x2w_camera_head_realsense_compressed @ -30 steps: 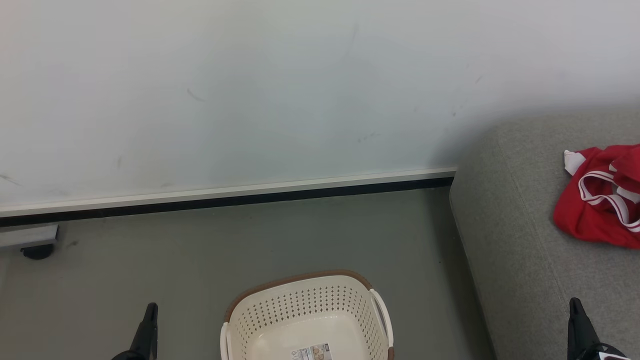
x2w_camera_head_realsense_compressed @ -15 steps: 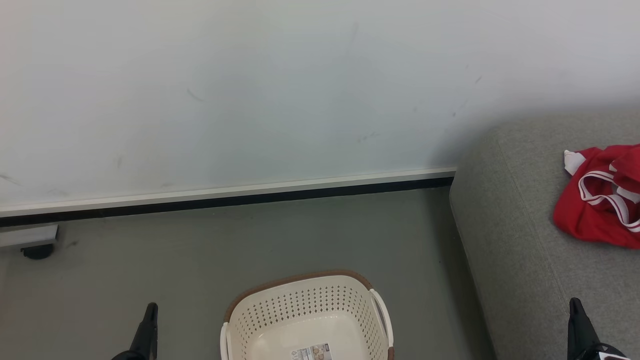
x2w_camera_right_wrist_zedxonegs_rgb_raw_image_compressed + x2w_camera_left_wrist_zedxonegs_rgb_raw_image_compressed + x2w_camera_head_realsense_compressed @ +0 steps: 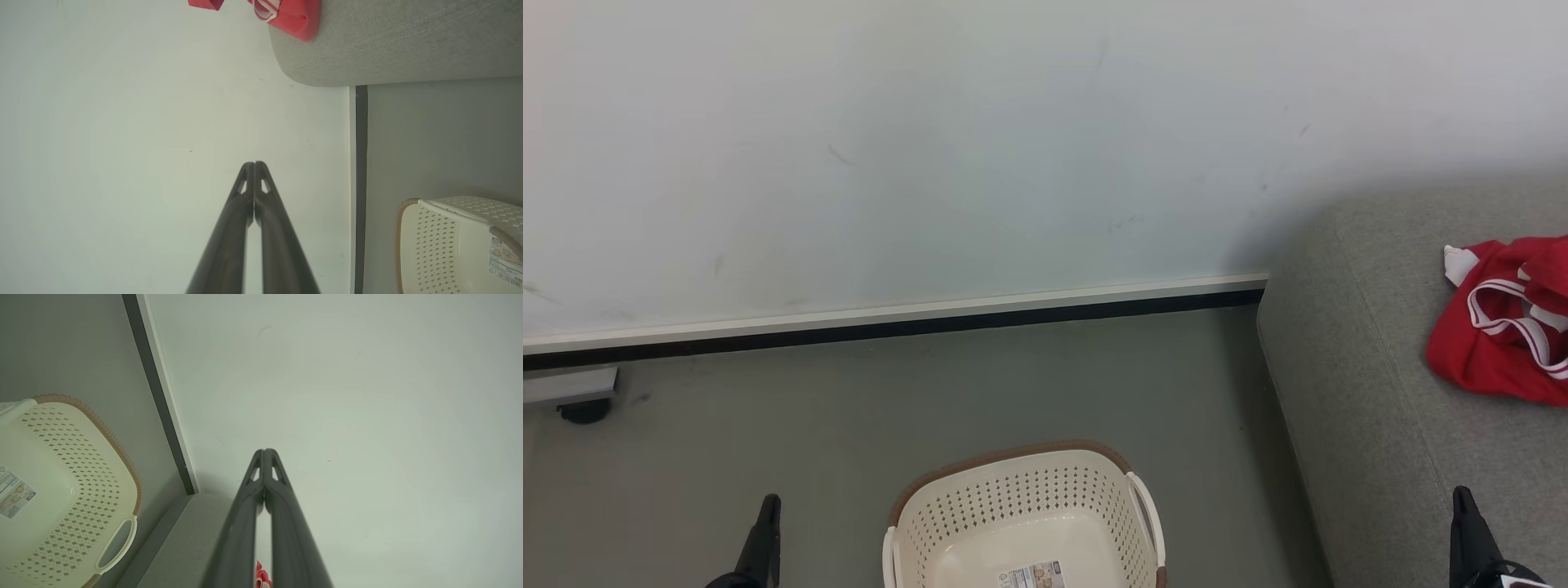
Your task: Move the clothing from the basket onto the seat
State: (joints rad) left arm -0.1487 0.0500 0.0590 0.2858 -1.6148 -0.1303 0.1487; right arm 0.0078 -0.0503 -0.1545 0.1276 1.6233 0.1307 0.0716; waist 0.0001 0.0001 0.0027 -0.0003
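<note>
The red clothing with white trim lies crumpled on the grey seat at the right edge of the head view; the right wrist view has the clothing at its top on the seat. The cream basket stands on the floor at bottom centre, holding nothing but a label; it appears too as the basket and the basket. My left gripper is shut left of the basket, fingertips together in its own view. My right gripper is shut over the seat's front, tips touching.
A pale wall with a white and black skirting strip runs behind the grey floor. A dark caster under a grey base sits at the far left.
</note>
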